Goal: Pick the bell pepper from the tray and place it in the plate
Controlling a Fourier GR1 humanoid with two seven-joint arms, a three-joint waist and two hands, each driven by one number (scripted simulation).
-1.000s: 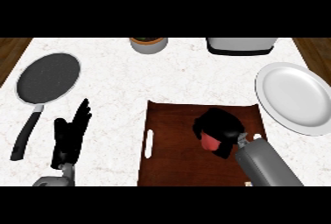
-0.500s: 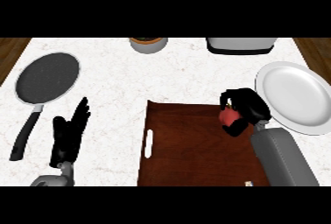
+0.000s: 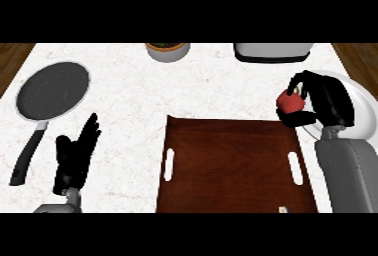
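A red bell pepper (image 3: 290,102) is held in my right hand (image 3: 321,99), whose fingers and thumb curl round it. Hand and pepper hover over the left rim of the white plate (image 3: 362,102) at the right of the counter, and the hand and forearm hide most of the plate. The dark brown wooden tray (image 3: 229,165) lies in the middle near the front edge with nothing on it. My left hand (image 3: 74,155) rests open on the counter at the lower left, fingers pointing up.
A black frying pan (image 3: 52,92) lies at the left, its handle pointing toward the front. A small pot with a plant (image 3: 167,50) and a grey appliance (image 3: 272,51) stand along the back edge.
My right hand has carried the bell pepper up and to the right, off the tray and over the plate's left rim. The left hand has stayed still.
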